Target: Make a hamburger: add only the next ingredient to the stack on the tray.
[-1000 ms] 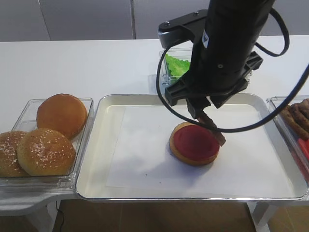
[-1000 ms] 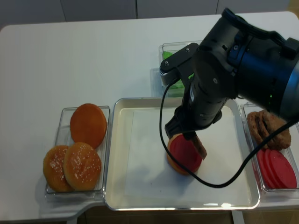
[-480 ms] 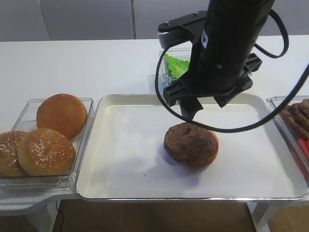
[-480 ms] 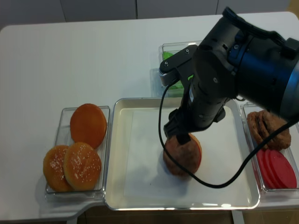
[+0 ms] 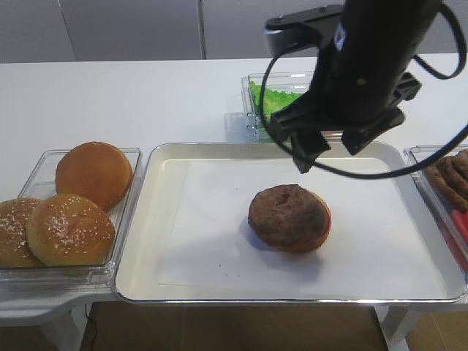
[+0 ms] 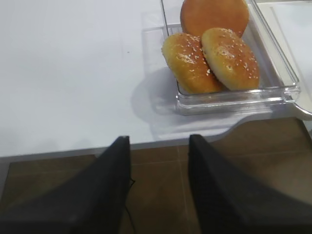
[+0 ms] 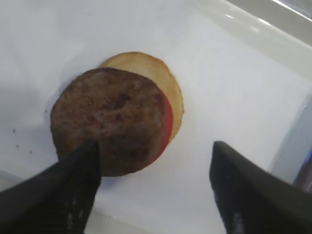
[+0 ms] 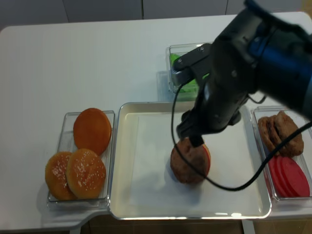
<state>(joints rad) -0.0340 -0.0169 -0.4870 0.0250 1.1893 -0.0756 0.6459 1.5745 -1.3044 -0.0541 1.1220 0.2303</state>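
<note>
Patty (image 5: 289, 215) sat flat on the stack (image 5: 322, 228) in the middle of the tray (image 5: 168, 219). A second earlier it had hung on edge in my right gripper (image 7: 153, 190) against the right side of the red disc; half a second ago it was already down and the jaws had let go. By this moment the gripper had risen only slightly and still hovered over the stack, spread wide and holding nothing, so I judged the placing step done.

It looked dark brown and rough, slightly domed, about as wide as the bun. From my wrist view it lay a little off centre: a red sliver (image 7: 167, 127) and a crescent of tan bun base (image 7: 165, 83) showed past one edge, while the opposite edge overhung the pile. I took that as acceptable, though a tidier stack would want it nudged.

My left gripper (image 6: 158, 190) hovered past the near edge of the table, near the container of sesame buns (image 6: 209, 56), jaws apart and empty.
</note>
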